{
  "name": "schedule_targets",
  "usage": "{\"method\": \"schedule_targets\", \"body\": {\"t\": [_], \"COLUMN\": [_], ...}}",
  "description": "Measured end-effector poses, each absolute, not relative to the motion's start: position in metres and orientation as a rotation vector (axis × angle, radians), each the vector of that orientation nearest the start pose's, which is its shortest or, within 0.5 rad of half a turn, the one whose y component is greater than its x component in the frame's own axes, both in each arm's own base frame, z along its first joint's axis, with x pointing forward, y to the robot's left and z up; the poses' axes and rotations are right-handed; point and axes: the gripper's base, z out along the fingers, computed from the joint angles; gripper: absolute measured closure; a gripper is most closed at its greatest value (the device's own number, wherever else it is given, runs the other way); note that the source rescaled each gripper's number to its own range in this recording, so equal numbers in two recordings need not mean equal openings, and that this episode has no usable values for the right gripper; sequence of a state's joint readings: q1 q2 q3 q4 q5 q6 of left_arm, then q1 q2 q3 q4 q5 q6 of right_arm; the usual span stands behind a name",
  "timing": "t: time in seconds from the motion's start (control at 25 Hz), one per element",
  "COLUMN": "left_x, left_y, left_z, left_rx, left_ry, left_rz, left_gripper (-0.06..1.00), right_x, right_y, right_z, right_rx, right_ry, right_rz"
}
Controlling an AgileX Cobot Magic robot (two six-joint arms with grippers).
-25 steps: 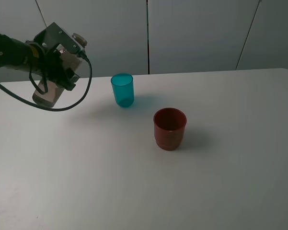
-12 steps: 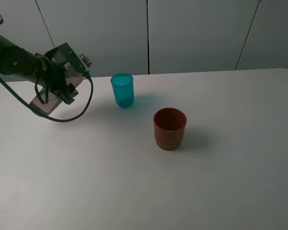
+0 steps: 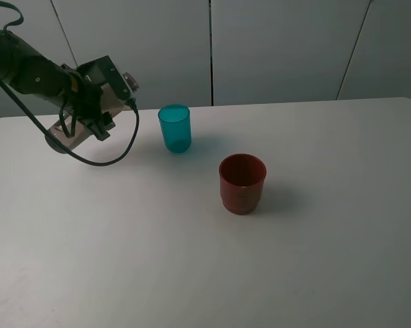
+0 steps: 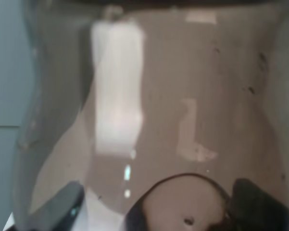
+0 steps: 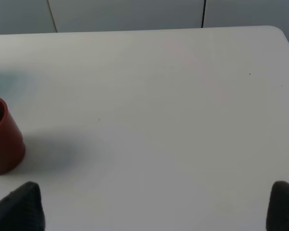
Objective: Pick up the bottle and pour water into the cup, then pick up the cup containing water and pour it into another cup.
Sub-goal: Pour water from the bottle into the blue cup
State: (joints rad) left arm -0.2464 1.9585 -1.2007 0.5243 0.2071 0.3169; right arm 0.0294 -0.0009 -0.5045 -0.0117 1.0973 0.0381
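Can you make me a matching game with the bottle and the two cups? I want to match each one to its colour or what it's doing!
Things:
1. bottle
2. narrow cup
3. wide cup

Matches:
A. dark red, standing upright
B. tilted, gripped by the left tool
C. teal-blue, standing upright

Pairs: 1-B, 2-C, 3-A

Soft, even light. The dark red opaque plastic cup and translucent teal plastic tumbler cast faint shadows away from the left gripper, whose camera blurs the glare-streaked, grey-brown tinted clear bottle.
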Motion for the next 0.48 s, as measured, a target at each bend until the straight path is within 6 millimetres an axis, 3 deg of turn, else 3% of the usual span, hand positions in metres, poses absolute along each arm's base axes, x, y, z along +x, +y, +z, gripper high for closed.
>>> {"method": "schedule_targets", "body": {"t": [0.48], "left_x": [0.413], "left_y": [-0.107], "left_z": [0.167], "left_rx": [1.327], "left_ry": [2.044], "left_rz": [0.451], "left_gripper": [0.94], "right_x": [-0.007], "right_y": [-0.001], "right_z": [0.276], "right_rx": [0.010], "right_ry": [2.076], "right_rz": [0.027]}}
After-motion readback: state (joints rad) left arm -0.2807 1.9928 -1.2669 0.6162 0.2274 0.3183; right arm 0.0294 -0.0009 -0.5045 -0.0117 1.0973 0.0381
